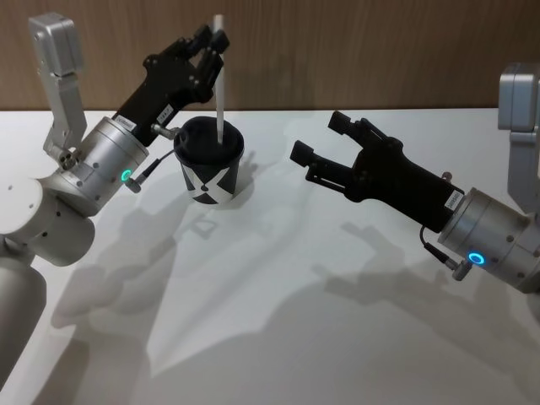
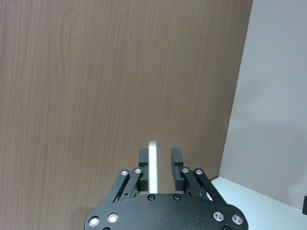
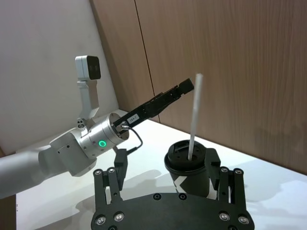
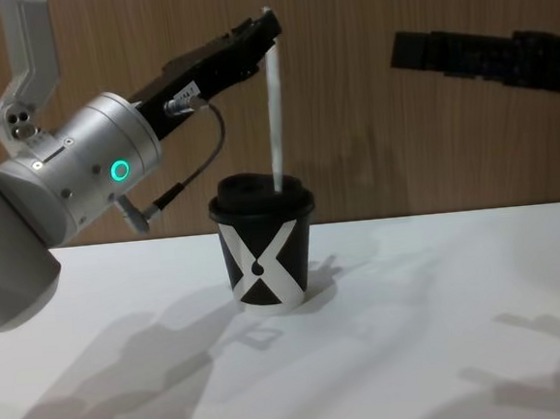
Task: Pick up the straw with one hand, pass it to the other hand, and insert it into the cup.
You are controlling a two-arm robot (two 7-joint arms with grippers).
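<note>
The left gripper (image 1: 213,44) has its jaws set close on either side of the top of the long, thin white-translucent plastic straw (image 1: 219,84); whether they pinch it I cannot tell, likely steadying it. The straw stands nearly upright, long axis vertical, its lower end down through the lid of the small black paper cup with a white X (image 1: 211,160) on the white desk (image 1: 278,321). Well to the cup's right, the right gripper (image 1: 325,143) hangs with jaws wide and empty, apparently done.
</note>
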